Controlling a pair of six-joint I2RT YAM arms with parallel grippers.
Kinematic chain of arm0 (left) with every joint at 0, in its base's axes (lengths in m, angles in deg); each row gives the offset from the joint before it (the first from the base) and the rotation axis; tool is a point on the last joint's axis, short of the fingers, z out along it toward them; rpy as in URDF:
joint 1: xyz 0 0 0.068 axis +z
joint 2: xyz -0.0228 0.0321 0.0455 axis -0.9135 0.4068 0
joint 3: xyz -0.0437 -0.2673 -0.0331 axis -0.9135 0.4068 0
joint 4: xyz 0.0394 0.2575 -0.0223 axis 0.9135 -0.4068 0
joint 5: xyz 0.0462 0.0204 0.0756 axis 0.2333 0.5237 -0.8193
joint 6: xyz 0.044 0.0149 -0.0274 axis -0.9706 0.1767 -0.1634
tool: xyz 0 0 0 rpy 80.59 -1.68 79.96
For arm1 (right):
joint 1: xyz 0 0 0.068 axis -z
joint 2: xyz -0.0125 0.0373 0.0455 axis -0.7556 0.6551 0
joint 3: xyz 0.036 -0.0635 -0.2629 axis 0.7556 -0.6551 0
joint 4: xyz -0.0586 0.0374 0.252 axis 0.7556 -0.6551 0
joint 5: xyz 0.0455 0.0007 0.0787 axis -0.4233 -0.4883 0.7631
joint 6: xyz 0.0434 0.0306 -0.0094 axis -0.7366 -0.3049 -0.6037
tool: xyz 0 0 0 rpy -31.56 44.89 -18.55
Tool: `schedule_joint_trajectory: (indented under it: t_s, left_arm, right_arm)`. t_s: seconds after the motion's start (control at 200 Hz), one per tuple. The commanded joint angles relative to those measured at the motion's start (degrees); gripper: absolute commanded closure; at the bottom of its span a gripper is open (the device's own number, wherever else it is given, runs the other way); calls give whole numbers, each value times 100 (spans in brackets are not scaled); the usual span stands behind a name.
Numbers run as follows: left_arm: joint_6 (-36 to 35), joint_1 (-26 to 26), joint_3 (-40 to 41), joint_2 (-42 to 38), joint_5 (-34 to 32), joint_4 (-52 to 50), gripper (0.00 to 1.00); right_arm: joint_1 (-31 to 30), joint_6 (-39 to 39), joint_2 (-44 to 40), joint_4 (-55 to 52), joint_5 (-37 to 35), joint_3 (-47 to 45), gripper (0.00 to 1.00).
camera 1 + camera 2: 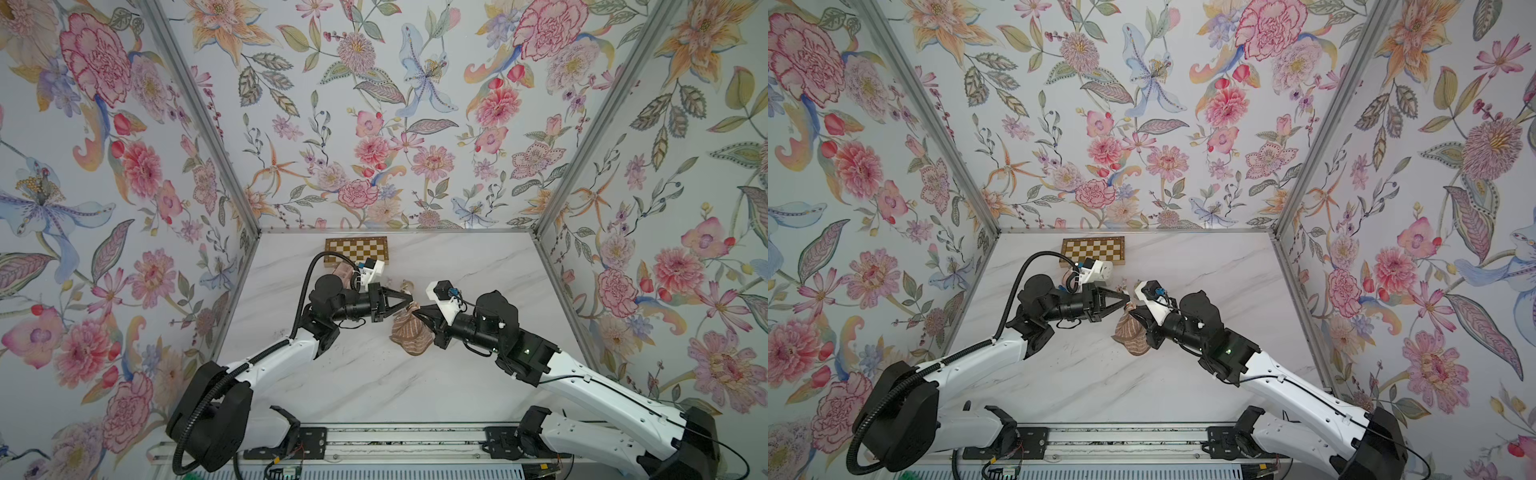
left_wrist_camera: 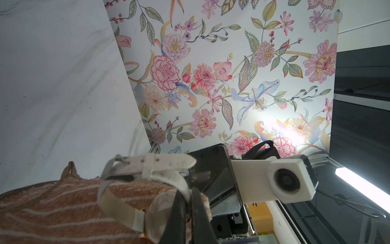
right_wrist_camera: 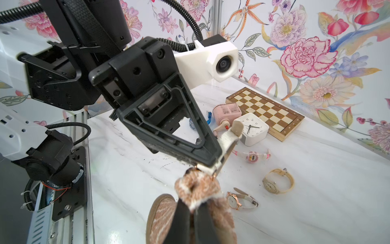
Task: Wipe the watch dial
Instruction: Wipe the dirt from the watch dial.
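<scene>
The watch [image 2: 160, 166] is held in the air above the middle of the bench [image 1: 374, 382]; the left gripper [image 1: 409, 302] is clamped on its strap, just where it joins the case. The right gripper [image 1: 419, 312] is pinched tight on a bunched end of the cloth [image 1: 409, 336]; the bunch presses against the watch from the opposite side, and the rest droops toward the bench.

The hold looks like the weak spot. The black fingers [image 2: 178, 211] grip the thin strap next to the case, so a sideways push from the cloth could pivot the watch or squeeze it out, and it would land glass-first on stone. In the left wrist view those fingers also lie across part of the dial [image 2: 157, 213], so that strip would probably go unwiped. The cloth's pile could snag on the buckle or the free strap tip. The two gripper tips are almost touching, and a long stroke might knock them together.

The strap is white, matte and a little scuffed, closed into a loop with a keeper; the dial's crystal is round, clear and slightly domed, with a rose-gold rim. The cloth is terry, orange-brown with thin pale stripes, soft with a rounded hem. The bench is smooth white marble-look with grey veins and dark specks. Near its far edge sit a wooden chessboard [image 3: 266, 112] and a rounded-square white alarm clock [image 3: 254, 128]; a pink digital watch [image 3: 251, 157] and a beige-strapped watch [image 3: 276, 181] lie nearer in.
</scene>
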Motion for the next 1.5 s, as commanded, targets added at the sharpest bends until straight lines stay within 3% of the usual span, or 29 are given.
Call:
schedule_joint_trajectory:
  t_s: [0.0,0.28,0.621,1.496]
  left_arm:
    - [-113,-32,-113,-165,115,21,100]
    - [-149,-28,-111,-113,106,-5,100]
    - [-165,-12,-89,-173,123,-84,100]
    - [-167,23,-59,-209,80,-93,100]
  right_arm:
    - [-2,-100,5,206,-96,-132,100]
    - [-31,-42,-109,38,-67,310,100]
    - [39,-81,79,290,-119,-253,100]
    - [-143,-73,115,20,-47,394,100]
